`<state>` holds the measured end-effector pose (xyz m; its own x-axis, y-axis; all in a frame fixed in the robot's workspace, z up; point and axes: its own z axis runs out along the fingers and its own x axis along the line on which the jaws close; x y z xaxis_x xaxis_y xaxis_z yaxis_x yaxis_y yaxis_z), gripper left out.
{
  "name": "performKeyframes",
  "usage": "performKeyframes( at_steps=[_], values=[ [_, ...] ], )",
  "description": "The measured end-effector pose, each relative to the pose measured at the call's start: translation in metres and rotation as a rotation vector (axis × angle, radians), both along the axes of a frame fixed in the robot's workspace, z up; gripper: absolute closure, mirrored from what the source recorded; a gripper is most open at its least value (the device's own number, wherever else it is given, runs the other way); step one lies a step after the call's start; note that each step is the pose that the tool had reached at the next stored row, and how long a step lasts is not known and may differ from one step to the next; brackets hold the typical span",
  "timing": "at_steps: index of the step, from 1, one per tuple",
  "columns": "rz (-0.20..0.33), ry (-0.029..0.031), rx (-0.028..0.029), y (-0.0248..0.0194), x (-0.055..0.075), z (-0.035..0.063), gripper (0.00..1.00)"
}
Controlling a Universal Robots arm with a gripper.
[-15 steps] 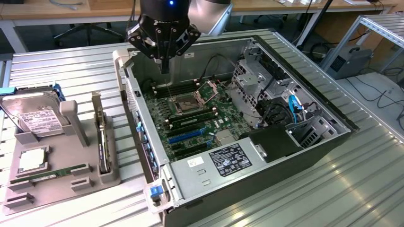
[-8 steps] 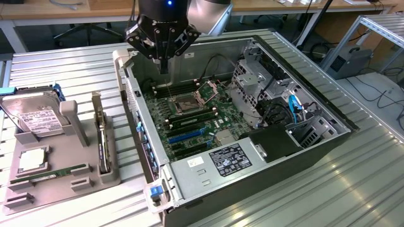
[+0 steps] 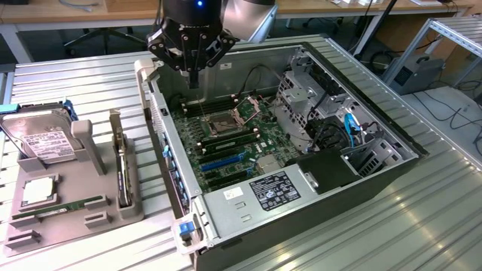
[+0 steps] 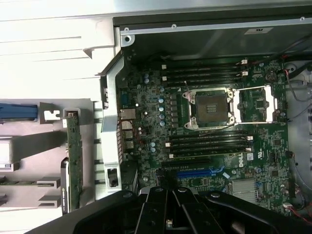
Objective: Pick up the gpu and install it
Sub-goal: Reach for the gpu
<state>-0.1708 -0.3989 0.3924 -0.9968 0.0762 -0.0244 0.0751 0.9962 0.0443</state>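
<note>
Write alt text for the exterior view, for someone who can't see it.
A robot's shut, empty claw hangs above an open computer case with its motherboard exposed. At the exterior view's left, the gpu stands on edge in a grey holder that also holds a hard drive.

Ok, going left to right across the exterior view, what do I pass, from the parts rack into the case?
Hard drive → gpu standing on edge → CPU socket → blue cable.

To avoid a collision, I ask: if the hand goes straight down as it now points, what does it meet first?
The shut hand would probably meet the motherboard inside the open computer case, near the CPU socket; nothing seems to stand between. The exact spot is unclear.
</note>
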Motion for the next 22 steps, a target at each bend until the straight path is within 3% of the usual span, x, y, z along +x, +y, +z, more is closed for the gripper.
performKeyframes(
  at_steps=[22],
  values=[
    [0.000,0.0000,0.0000,0.0000,-0.012,-0.0003,0.89]
  ],
)
